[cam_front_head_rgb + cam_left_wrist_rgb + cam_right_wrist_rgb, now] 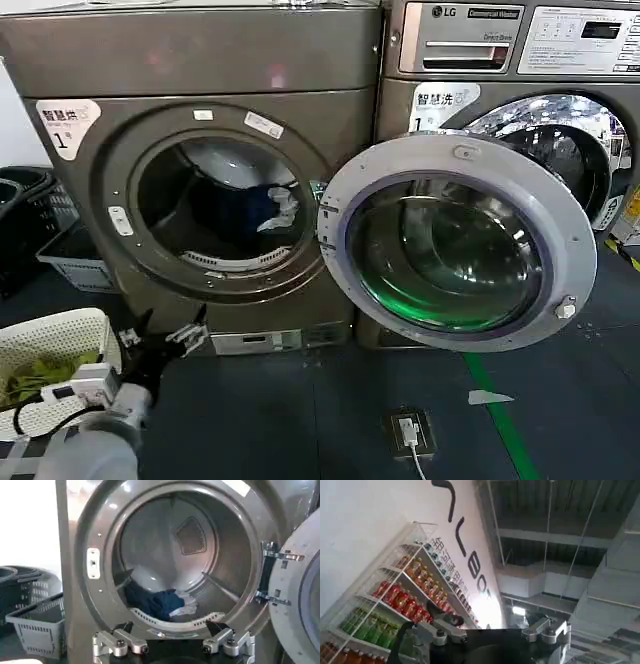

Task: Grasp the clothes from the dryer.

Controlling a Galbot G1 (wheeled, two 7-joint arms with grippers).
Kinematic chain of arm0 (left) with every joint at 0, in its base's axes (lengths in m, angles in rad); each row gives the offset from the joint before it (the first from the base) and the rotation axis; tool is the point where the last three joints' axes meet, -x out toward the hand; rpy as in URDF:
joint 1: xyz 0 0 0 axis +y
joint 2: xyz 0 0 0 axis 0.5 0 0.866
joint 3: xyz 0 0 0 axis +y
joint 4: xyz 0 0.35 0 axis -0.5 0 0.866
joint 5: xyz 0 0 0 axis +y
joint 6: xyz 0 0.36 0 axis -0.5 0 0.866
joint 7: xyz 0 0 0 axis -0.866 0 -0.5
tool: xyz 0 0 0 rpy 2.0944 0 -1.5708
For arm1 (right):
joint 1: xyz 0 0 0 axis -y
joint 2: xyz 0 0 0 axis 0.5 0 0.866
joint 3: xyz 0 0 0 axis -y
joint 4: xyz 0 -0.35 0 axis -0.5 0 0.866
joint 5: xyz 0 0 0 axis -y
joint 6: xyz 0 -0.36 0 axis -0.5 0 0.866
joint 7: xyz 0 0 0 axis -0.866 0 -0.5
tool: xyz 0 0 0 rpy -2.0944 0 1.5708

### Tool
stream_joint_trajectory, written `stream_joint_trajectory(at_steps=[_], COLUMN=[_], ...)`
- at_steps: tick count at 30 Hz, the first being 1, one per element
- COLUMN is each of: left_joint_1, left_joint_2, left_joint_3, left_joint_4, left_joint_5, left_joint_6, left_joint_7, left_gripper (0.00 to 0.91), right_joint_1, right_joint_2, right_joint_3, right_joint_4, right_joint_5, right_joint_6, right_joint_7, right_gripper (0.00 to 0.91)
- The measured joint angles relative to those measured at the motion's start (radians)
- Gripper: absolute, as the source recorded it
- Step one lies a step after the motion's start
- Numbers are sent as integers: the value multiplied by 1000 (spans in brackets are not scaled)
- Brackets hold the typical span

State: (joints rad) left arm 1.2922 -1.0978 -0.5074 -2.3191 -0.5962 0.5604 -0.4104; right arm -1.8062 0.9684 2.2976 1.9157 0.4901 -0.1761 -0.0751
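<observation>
Dryer: the bronze dryer (200, 75) stands with its door (455, 240) swung wide at 3 o'clock of the porthole.
Clothes: the navy and white clothes (159, 603) lie low in the drum, toward the front lip.
Left hand: the left hand (160, 345) hangs released, fingers spread, below the porthole at 7 o'clock, clear of the clothes.
Right hand: the right hand (490, 635) points up at a ceiling and drink shelves (395, 605), fingers spread, holding nothing.

The drum rim hides the lower part of the clothes (155, 604); the door (300, 600) is cut off by the edge.
</observation>
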Motion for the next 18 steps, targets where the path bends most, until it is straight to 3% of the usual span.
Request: stream_joint_trajectory(at_steps=[18], left_joint_1=[-5], left_joint_2=[-4], left_joint_3=[8], left_joint_4=[2], left_joint_5=[5], left_joint_6=[0], left_joint_7=[1], left_gripper=[907], right_joint_1=[-3], right_joint_2=[0], right_joint_3=[3], right_joint_4=[4], right_joint_5=[10], right_joint_6=[5], right_joint_7=[-8], right_gripper=[907])
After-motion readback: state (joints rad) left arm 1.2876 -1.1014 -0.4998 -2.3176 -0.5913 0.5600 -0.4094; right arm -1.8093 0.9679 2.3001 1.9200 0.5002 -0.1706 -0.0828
